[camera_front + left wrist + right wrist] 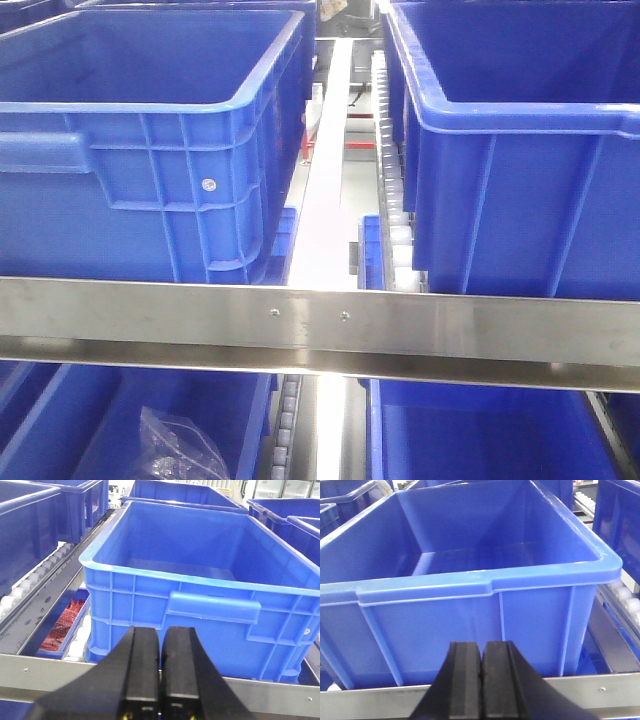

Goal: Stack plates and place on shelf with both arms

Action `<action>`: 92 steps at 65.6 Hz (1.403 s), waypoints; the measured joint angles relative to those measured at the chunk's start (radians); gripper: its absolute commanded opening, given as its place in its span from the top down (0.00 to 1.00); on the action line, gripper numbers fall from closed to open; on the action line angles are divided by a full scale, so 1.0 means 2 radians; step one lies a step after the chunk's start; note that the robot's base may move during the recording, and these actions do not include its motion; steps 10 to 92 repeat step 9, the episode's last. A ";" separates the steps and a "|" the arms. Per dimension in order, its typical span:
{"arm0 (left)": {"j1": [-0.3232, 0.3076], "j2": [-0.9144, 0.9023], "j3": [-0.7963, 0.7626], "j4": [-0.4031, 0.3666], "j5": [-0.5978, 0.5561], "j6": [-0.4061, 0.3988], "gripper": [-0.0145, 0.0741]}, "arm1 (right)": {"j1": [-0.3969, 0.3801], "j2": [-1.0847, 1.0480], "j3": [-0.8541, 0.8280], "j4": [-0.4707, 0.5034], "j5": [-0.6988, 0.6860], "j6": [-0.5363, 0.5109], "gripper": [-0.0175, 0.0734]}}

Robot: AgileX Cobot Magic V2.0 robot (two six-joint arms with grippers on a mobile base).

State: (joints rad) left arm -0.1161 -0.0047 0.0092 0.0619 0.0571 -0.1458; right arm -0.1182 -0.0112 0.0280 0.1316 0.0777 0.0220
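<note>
Both hands, left hand [160, 680] and right hand [481, 680], pressed together empty before the shelf [320, 320] holding blue bins [140, 150].

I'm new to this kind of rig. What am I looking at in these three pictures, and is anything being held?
This is a two-armed robot facing a steel shelf loaded with blue bins. The front view looks between a left bin and a right bin. The other two pictures come from cameras on the wrists. The black wedges are the left gripper and right gripper, both closed and holding nothing. Each faces an empty bin. No plates are visible.
</note>
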 measured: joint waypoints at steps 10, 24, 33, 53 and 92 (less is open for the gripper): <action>0.000 0.000 0.000 0.000 0.000 0.000 0.72 | 0.000 0.000 0.000 0.000 0.000 0.000 0.75; 0.000 0.000 0.000 0.000 0.000 0.000 0.72 | 0.000 0.000 0.000 0.000 0.000 0.000 0.75; 0.000 0.000 0.000 0.000 0.000 0.000 0.72 | 0.000 0.000 0.000 0.000 0.000 0.000 0.75; 0.000 0.000 0.000 0.000 0.000 0.000 0.72 | 0.000 0.000 0.000 0.000 0.000 0.000 0.75; 0.000 0.000 0.000 0.000 0.000 0.000 0.72 | 0.000 0.000 0.000 0.000 0.000 0.000 0.75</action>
